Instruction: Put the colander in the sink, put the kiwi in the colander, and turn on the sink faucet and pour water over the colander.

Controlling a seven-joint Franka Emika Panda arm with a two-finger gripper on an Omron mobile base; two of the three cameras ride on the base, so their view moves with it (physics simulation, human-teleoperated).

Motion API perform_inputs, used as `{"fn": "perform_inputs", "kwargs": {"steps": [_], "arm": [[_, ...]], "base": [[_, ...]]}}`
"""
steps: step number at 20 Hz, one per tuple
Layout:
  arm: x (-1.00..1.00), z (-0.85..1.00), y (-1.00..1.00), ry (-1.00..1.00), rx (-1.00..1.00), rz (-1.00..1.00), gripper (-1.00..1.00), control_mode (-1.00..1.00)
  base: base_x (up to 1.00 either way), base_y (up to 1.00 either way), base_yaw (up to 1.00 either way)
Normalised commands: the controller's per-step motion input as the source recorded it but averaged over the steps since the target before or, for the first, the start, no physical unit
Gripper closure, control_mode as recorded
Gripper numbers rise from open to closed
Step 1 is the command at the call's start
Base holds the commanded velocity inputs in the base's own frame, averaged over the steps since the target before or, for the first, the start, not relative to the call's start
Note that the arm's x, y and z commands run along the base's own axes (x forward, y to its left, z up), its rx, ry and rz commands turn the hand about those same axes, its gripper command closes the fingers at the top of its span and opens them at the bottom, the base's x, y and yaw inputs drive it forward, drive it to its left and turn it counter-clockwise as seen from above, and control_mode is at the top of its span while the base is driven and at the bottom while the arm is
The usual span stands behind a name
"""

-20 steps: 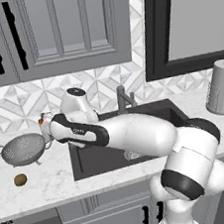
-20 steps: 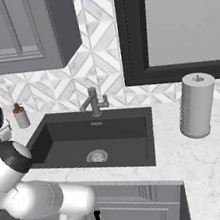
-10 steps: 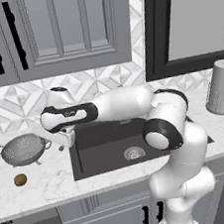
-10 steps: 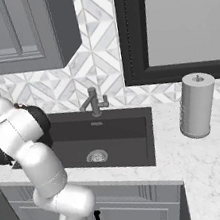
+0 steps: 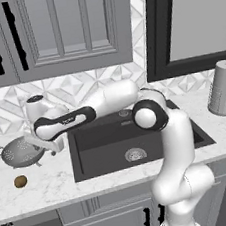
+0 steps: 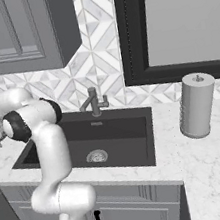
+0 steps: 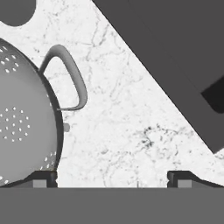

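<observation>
Grey perforated metal, the colander (image 5: 22, 151) stood on the marble counter (image 5: 48, 181) just left of the sink (image 5: 103, 141), upright on its feet, not yet moved toward the basin. The gripper (image 5: 44, 145) hung just beside the colander's right side, between it and the sink's left edge, and its 2 fingers stood wide apart with nothing between them.

In the hand view the colander (image 7: 26, 118) lay to the left of centre, its near loop handle (image 7: 70, 78) sticking out toward the middle of the picture, while the fingertips (image 7: 43, 178) at the bottom framed mostly bare marble. One fingertip sat over the bowl's rim; the other was well apart from it. The handle loop lay clear of the line between the 2 fingers, so a grasp looked to need a shift toward the bowl, to bring the handle or rim between the jaws before closing.

The kiwi (image 5: 20, 181) lay on the counter in front of the colander, apart from it and nearer the counter's front edge. The sink faucet (image 6: 94, 102) stood behind the basin, untouched.
</observation>
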Motion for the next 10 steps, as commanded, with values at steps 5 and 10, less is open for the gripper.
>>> {"fn": "perform_inputs", "kwargs": {"steps": [5,10], "arm": [[0.3,-0.04,0.11,0.0,0.0,0.0,-1.0,-1.0],[0.14,-0.25,0.07,0.0,0.0,0.0,-1.0,-1.0]], "base": [[0.0,0.0,0.0],[0.0,0.0,0.0]]}}
